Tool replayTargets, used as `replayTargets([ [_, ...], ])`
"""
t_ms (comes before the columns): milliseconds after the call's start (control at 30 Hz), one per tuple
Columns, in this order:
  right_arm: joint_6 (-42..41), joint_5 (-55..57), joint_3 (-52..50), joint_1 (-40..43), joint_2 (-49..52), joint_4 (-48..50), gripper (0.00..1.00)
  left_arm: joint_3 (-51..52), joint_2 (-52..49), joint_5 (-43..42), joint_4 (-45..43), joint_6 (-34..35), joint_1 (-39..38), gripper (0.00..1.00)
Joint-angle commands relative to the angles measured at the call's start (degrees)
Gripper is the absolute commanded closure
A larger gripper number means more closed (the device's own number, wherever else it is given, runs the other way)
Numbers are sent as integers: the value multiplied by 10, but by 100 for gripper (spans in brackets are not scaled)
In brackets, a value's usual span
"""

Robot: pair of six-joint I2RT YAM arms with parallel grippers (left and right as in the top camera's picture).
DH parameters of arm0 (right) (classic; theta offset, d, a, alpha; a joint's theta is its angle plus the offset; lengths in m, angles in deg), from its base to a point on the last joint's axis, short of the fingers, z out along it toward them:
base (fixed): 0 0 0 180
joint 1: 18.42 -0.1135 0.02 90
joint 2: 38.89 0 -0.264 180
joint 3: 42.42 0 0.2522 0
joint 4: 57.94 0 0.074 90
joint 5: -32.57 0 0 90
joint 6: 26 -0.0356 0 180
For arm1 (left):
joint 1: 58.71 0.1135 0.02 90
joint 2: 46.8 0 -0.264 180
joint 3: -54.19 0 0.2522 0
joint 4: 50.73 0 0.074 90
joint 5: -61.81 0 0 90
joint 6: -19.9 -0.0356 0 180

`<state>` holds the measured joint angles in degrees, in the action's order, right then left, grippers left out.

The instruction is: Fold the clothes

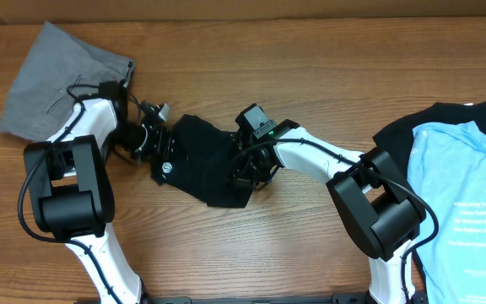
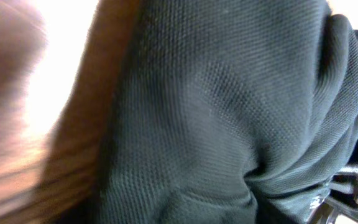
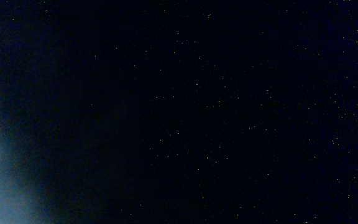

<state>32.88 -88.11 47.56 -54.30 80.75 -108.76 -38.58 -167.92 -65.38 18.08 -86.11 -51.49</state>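
A small black garment (image 1: 202, 159) lies bunched in the middle of the table, with a white round logo near its left edge. My left gripper (image 1: 160, 145) sits at that left edge. The left wrist view shows black knit cloth (image 2: 216, 112) with bare table at the left, and its fingers do not show. My right gripper (image 1: 251, 173) points down into the garment's right side, its fingertips hidden under the wrist. The right wrist view is almost wholly dark. Grey trousers (image 1: 57, 80) lie at the far left. A light blue printed tee (image 1: 462, 203) lies on a black shirt (image 1: 395, 135) at the right.
The wooden table (image 1: 310, 67) runs bare along the back and the front middle. Both arm bases stand at the front edge, left (image 1: 66, 190) and right (image 1: 378, 211). The tee and the black shirt run off the right edge.
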Motion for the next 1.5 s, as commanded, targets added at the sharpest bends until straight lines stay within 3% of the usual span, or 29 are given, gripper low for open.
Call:
replayTargets([
  [0,-2,10,-2,1,-2,-1,90,38,-11,-43,2,-58,-15,93],
  [233,50,11,30,23,-30,-76,95,-5,-10,-48,64,-59,-1,96],
  [467,109,63,92,85,-132,-195,95,-202,-10,-62,203,-45,28,96],
  [700,116,108,112,125,-200,-221,95,-392,-10,-68,180,124,64,96],
  [933,116,127,112,128,-210,-221,94,-456,-10,-113,4,307,96,96],
  [1167,117,128,112,128,-210,-236,94,-456,-15,66,-56,333,113,96],
  [1467,116,142,112,128,-210,-270,95,-455,-19,176,11,332,177,96],
])
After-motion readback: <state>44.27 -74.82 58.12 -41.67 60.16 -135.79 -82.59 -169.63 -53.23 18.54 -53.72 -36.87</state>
